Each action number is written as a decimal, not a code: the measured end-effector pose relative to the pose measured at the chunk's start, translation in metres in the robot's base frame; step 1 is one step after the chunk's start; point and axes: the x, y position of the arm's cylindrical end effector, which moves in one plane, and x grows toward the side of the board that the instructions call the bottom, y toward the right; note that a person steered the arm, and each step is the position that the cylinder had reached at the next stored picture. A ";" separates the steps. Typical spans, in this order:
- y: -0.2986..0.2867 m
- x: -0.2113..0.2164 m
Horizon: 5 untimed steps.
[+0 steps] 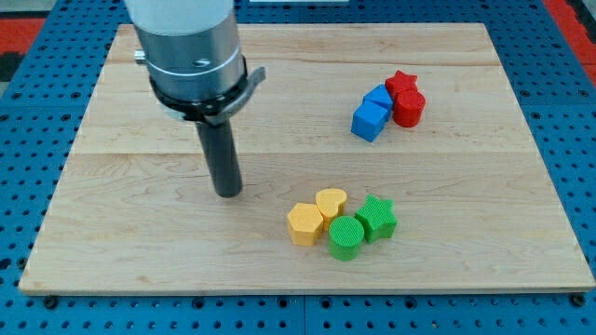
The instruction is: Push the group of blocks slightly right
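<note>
My tip (228, 193) rests on the wooden board (130, 233), left of centre. A cluster of blocks lies to its lower right: a yellow hexagon (304, 224), a yellow heart (331, 203), a green cylinder (345, 237) and a green star (377, 218), all touching or nearly so. The tip stands apart from them, about a block's width left of and above the yellow hexagon. A second cluster sits at the view's upper right: two blue blocks, one (370, 120) in front and one (379, 98) behind, with a red star (401, 84) and a red cylinder (409, 109).
The board lies on a blue perforated table (37, 112). The arm's grey cylindrical body (186, 46) rises above the tip at the view's upper left. A red surface (23, 23) shows at the top corners.
</note>
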 end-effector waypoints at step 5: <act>0.173 0.065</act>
